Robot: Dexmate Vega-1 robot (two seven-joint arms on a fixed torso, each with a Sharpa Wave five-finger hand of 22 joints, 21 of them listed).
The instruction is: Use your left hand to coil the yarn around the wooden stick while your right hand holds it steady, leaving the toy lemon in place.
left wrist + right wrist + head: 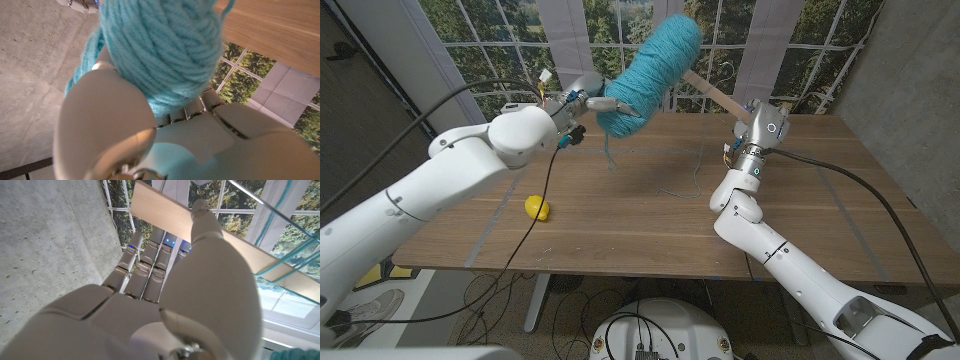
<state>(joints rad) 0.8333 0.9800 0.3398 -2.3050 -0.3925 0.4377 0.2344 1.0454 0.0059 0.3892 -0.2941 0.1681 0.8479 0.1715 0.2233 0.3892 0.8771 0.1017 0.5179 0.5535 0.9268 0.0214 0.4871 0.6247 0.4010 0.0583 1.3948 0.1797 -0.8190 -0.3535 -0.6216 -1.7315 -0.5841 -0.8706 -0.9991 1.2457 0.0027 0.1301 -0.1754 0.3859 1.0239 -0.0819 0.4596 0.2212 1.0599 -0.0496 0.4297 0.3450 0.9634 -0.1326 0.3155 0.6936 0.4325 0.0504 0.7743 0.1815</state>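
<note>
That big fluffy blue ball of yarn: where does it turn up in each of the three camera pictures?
Head view: the teal yarn sits top centre, above the table, at the left hand.
Left wrist view: yarn fills the upper middle.
Right wrist view: thin strands cross the wooden stick.
Landmark shared by the head and right wrist views only: the wooden stick.

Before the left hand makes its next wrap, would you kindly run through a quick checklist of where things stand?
1. Right hand grips the wooden stick: ok.
2. Left hand holds the teal yarn ball: ok.
3. Ball lifted off the wooden table: ok.
4. Loose yarn strand trailing on the table, free of snags: cannot tell.
5. Toy lemon on the table, apart from the strand: ok.
</note>
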